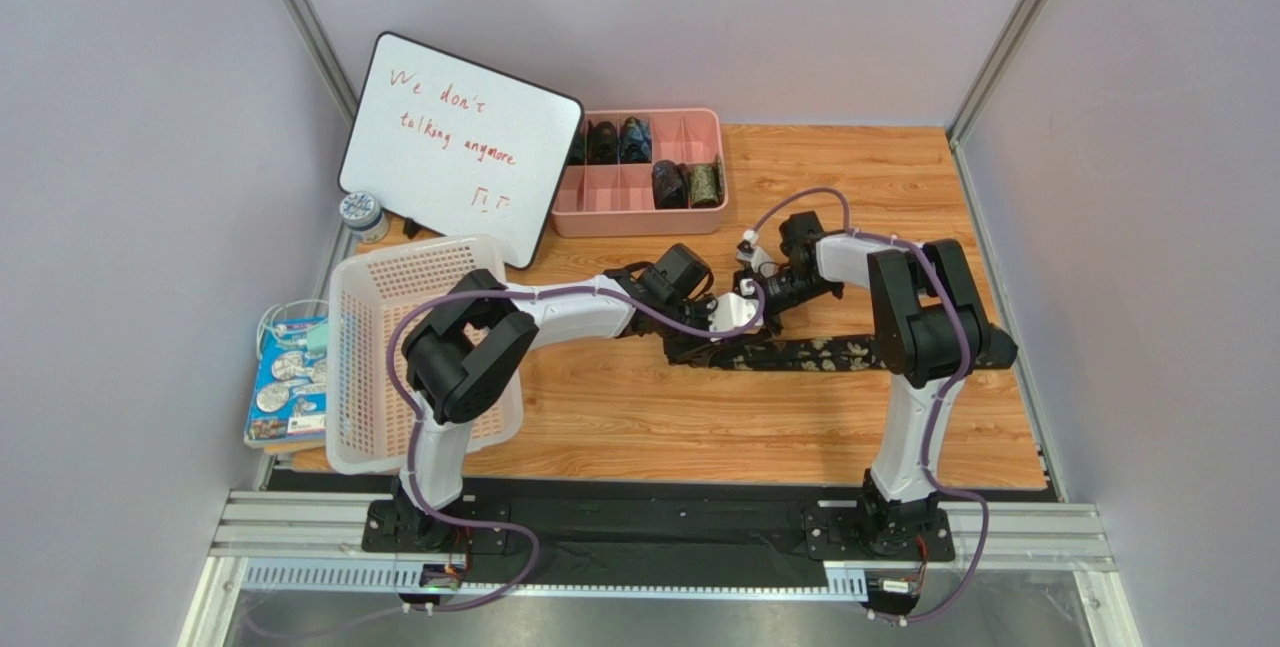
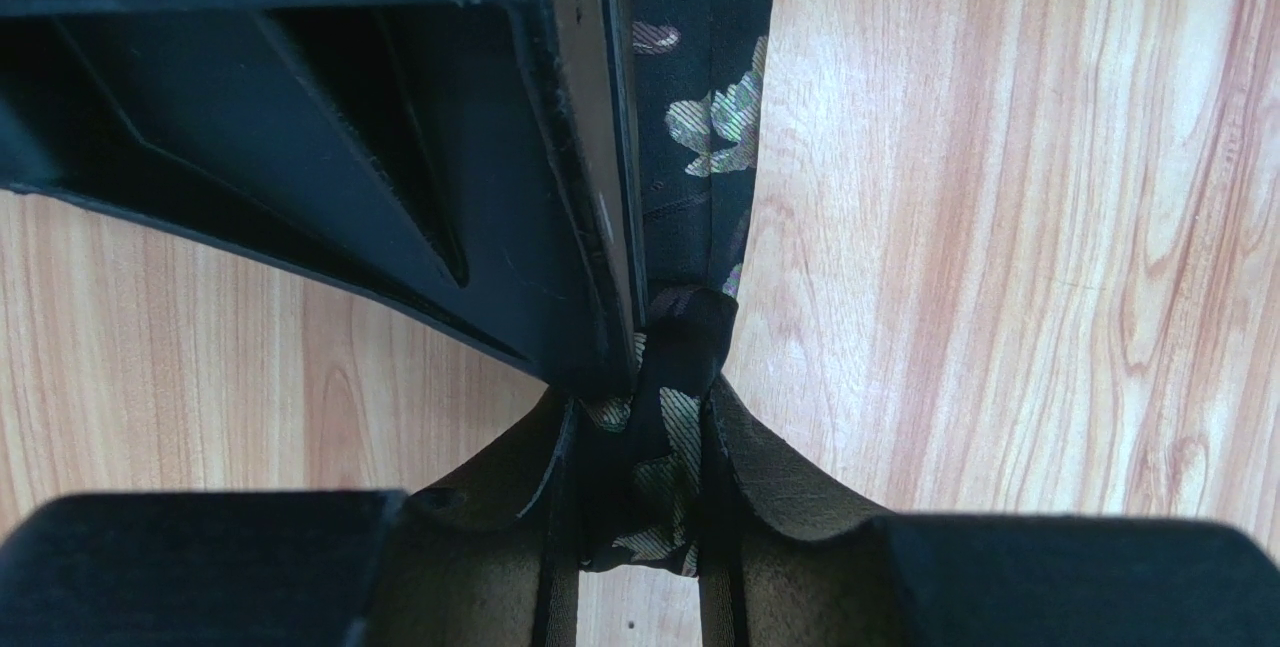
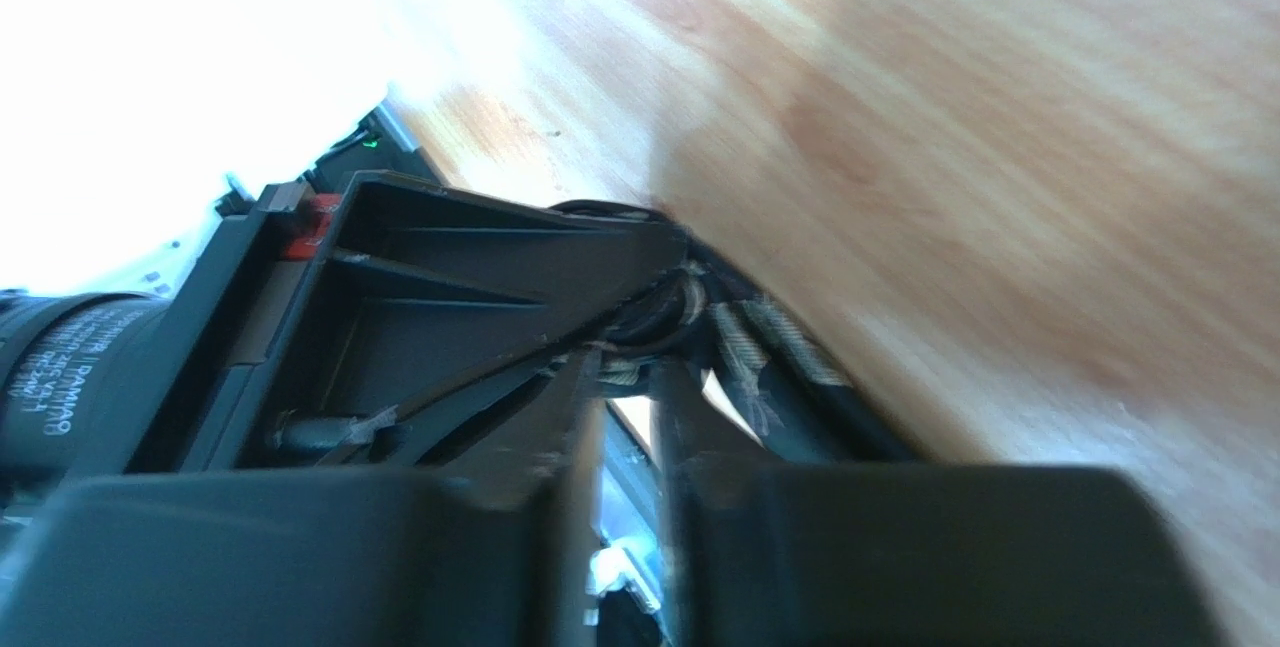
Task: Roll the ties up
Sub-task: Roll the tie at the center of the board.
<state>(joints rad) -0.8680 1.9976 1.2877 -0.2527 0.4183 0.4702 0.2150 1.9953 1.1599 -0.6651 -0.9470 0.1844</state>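
Nearby, whiteboard, pink tray, basket, left claw pinching tie.

Right wrist view blurring badly: table smearing, upper-left corner washing out white. Right gripper jaws sitting nearly together; grip on tie not showing clearly. Left wrist view: tie running off top edge, right gripper's black body blocking upper left, left gripper fingers hiding sides of pinched fold. Rolled ties in pink tray appearing too small for patterns.
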